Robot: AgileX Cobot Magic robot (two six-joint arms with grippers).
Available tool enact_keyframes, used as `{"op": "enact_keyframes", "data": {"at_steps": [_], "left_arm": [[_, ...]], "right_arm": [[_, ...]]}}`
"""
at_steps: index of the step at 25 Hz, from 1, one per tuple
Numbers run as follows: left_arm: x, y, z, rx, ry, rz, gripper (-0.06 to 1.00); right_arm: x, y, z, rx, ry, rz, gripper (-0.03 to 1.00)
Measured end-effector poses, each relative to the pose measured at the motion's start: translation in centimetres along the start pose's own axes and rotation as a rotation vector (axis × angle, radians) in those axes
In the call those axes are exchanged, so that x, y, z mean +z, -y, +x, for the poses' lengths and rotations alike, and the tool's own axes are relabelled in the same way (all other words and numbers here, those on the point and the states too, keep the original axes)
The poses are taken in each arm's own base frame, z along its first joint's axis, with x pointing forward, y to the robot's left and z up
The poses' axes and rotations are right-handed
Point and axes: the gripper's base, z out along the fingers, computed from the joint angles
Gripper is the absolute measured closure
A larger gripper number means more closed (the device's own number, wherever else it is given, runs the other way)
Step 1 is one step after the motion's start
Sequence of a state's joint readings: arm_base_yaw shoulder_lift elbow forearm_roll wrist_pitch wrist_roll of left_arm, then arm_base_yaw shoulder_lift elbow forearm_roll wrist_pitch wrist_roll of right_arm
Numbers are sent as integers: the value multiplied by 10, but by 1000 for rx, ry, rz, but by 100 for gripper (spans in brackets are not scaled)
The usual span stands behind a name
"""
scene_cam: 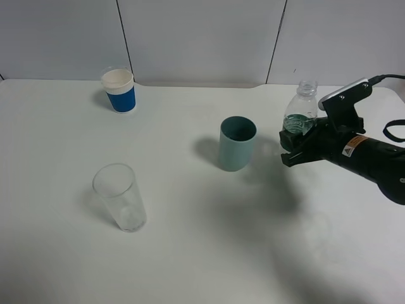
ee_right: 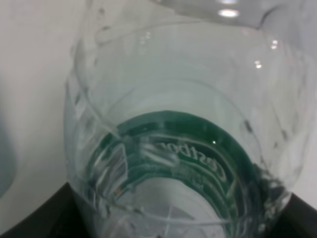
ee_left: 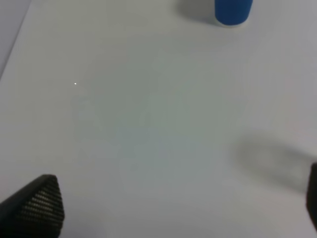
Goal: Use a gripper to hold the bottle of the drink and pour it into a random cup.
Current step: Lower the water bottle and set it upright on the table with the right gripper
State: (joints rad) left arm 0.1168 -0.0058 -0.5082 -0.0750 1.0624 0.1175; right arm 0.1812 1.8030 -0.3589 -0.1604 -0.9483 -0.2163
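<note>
The clear bottle with a dark green label stands upright, uncapped, to the right of the teal cup, a short gap apart. My right gripper is shut on the bottle's lower body from the right; its base is hidden behind the jaws. The right wrist view is filled by the bottle and its green label, with the black jaws at both sides. My left gripper is open and empty over bare table; the exterior view does not show it.
A white paper cup with a blue band stands at the back left and also shows in the left wrist view. A clear glass tumbler stands front left. The white table meets a grey wall at the back.
</note>
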Motion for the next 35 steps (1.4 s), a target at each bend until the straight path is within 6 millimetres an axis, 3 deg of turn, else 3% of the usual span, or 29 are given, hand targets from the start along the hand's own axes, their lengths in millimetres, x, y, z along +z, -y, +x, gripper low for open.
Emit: {"op": "enact_keyframes", "data": {"at_steps": [18, 35], "left_arm": [[0, 0, 0, 0, 0, 0, -5], [0, 0, 0, 0, 0, 0, -5]], "right_arm": [[10, -4, 13, 125, 44, -1, 39], [10, -5, 19, 123, -14, -8, 39]]}}
